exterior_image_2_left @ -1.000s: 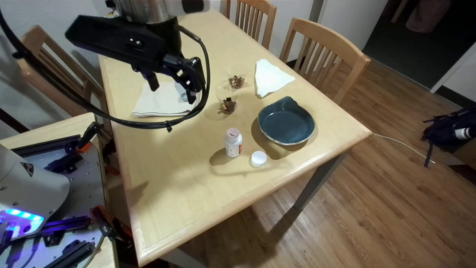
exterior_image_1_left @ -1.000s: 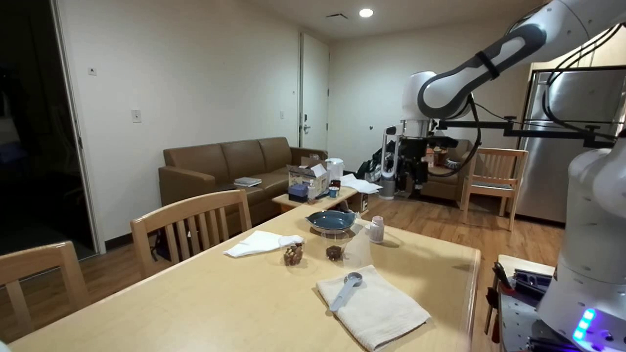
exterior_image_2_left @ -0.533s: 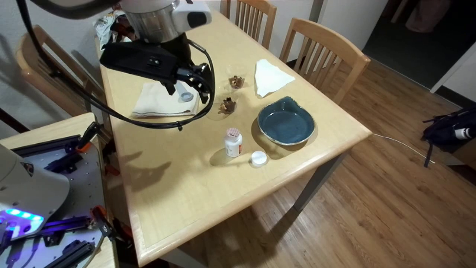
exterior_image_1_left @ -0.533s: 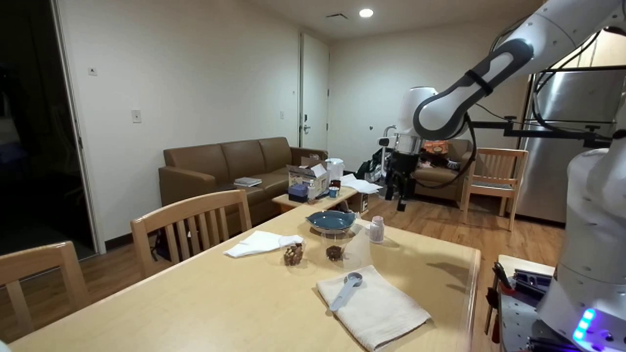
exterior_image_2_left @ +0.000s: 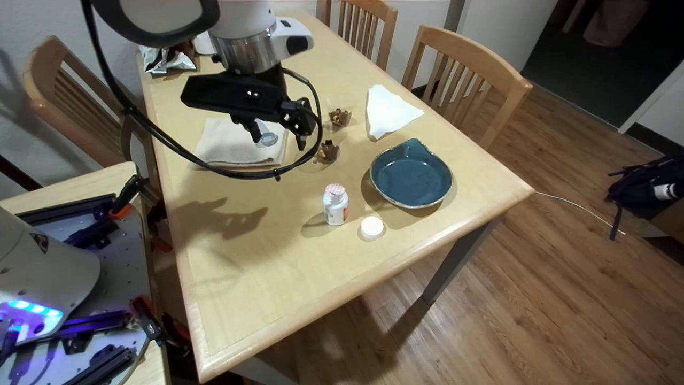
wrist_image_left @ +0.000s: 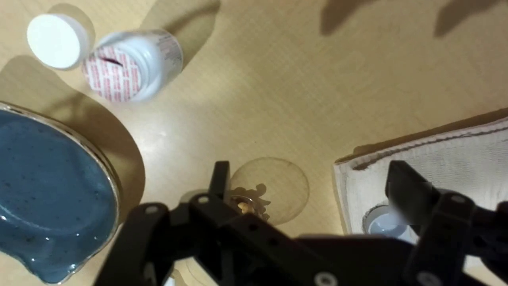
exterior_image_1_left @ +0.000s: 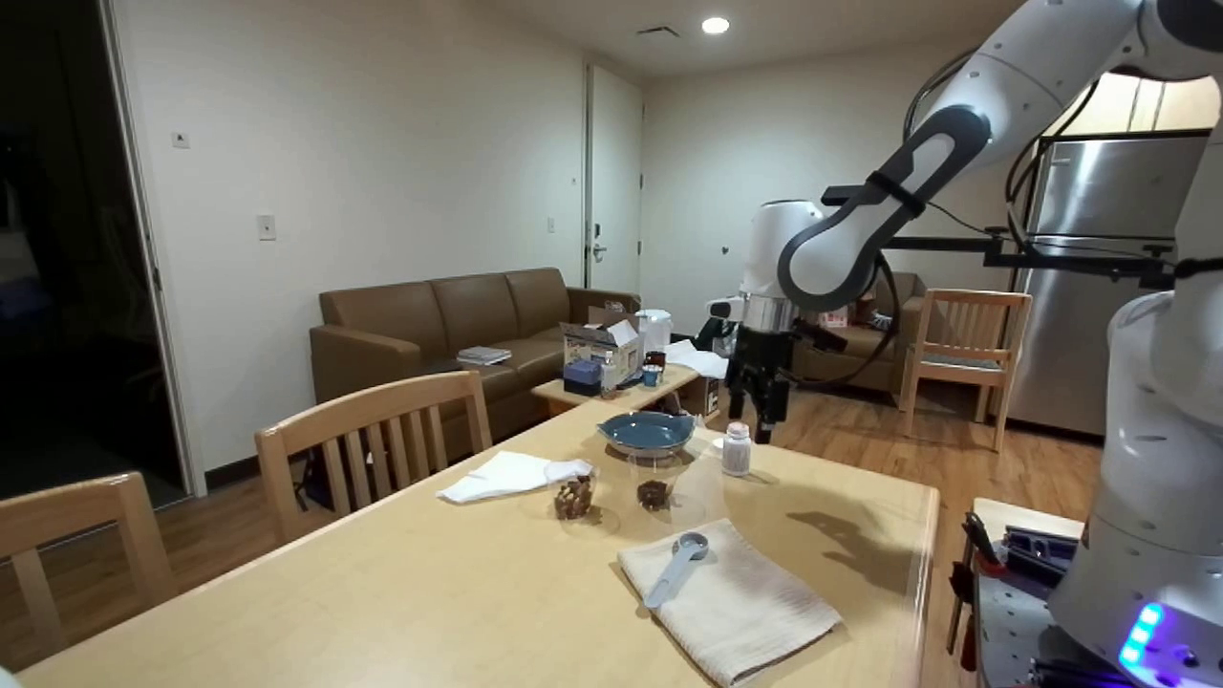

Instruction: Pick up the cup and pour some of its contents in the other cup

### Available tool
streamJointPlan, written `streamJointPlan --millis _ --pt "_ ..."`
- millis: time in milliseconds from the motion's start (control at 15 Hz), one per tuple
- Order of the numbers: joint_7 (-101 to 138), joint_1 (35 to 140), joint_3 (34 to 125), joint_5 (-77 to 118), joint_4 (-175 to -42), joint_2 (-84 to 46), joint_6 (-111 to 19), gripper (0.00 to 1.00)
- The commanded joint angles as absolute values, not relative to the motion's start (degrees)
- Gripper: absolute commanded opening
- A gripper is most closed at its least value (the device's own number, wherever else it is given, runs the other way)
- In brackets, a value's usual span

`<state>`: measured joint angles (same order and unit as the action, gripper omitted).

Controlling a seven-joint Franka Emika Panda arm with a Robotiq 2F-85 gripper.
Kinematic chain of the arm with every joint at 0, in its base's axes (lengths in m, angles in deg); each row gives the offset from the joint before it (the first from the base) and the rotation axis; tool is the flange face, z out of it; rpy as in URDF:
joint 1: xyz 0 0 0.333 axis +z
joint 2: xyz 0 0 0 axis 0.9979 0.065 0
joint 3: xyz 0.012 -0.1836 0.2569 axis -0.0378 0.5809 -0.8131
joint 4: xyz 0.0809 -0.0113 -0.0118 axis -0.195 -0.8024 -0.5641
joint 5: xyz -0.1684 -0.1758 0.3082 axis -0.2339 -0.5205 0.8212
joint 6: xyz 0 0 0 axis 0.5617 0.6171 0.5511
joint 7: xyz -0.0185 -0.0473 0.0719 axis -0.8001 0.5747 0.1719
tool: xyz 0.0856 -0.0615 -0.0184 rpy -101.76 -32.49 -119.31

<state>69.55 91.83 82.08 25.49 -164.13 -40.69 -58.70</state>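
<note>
1. In an exterior view, reads as the approach, before any grasp. Shows the likely target cup [exterior_image_1_left: 654, 481] upright on the counter [exterior_image_1_left: 382, 592], with the other cup [exterior_image_1_left: 573, 490] near it, at 9 o'clock.
2. In the wrist view, grips nothing with the claw [wrist_image_left: 310, 172], spread with fingers [wrist_image_left: 219, 178] well apart; finds the target cup at its 8 o'clock, partly hidden behind one finger. Seems to need a shift that way next, then lowering around it.
3. In an exterior view, reaches in from 11 o'clock with the arm [exterior_image_2_left: 243, 18], aiming the claw down above the counter, touching neither cup.
</note>
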Motion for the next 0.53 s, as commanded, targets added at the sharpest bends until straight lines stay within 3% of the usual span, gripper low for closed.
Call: streamJointPlan --millis 0,467 --pt "74.84 92.98 77.99 28.09 -161.01 -37.03 -60.12 1.00" --pt "74.34 93.06 73.91 26.96 -160.53 -37.64 -58.50 1.00"
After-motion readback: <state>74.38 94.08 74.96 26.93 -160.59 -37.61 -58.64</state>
